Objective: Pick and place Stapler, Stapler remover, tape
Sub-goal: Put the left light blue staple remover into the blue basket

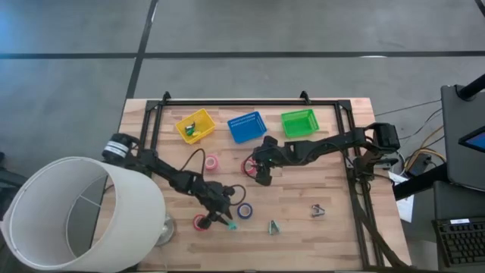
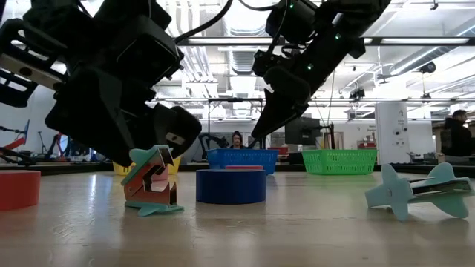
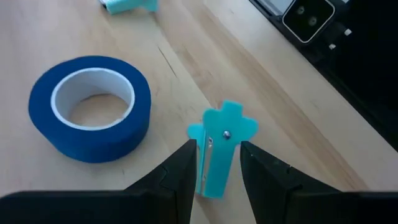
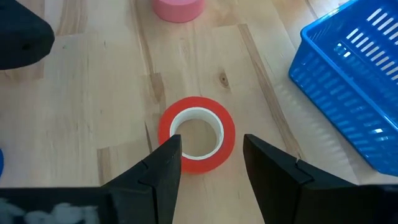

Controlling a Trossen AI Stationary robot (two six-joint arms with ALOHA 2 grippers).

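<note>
Grippers first: my left gripper [image 3: 214, 163] sits low at the near left of the wooden bench [image 1: 333, 227], fingers parted around a small teal plastic staple remover [image 3: 219, 149], just beside the blue tape roll [image 3: 91, 106]. My right gripper [image 4: 211, 163] hangs mid-bench, open and empty, over a red tape roll [image 4: 196, 132] near the blue plastic basket [image 4: 354, 87].
</note>
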